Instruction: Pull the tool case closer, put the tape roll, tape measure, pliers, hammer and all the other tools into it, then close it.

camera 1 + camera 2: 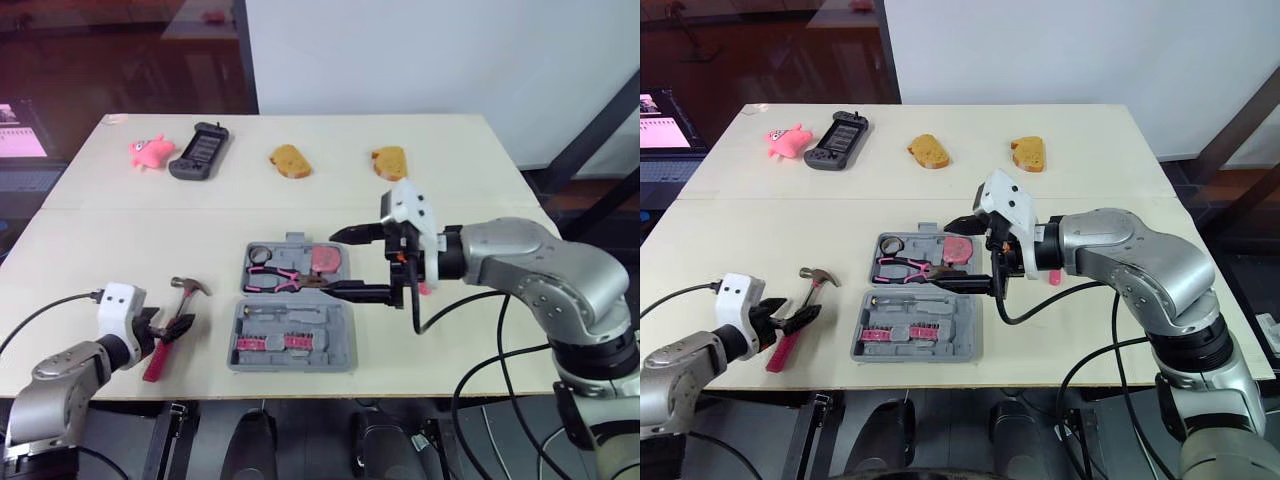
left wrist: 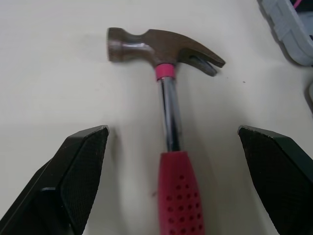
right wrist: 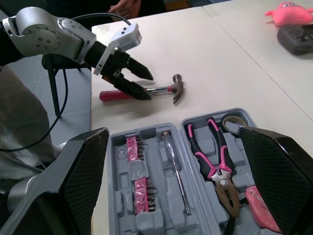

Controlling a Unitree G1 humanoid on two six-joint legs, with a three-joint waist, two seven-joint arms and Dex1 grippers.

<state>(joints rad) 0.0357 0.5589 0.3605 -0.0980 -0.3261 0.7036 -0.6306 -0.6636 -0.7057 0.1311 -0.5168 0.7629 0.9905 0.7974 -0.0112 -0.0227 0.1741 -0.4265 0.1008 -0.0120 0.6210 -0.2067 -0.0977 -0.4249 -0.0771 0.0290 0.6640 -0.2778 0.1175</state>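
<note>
The grey tool case (image 1: 340,352) lies open at the table's middle front. Its far half holds pink-handled pliers (image 1: 280,280), a tape roll (image 1: 260,253) and a pink tape measure (image 1: 326,259). The near half holds pink bit strips (image 1: 270,342) and a screwdriver (image 3: 176,174). My right gripper (image 1: 338,263) hovers open over the case's right side with nothing in it. Left of the case, a hammer (image 2: 168,112) with a red grip lies on the table. My left gripper (image 1: 178,325) is open, one finger on each side of the hammer's handle.
Along the far edge lie a pink toy (image 1: 150,150), a black game controller (image 1: 200,150) and two bread pieces (image 1: 290,160) (image 1: 390,160). A small pink object (image 1: 1055,275) shows partly behind my right wrist. The table's front edge runs just below the case.
</note>
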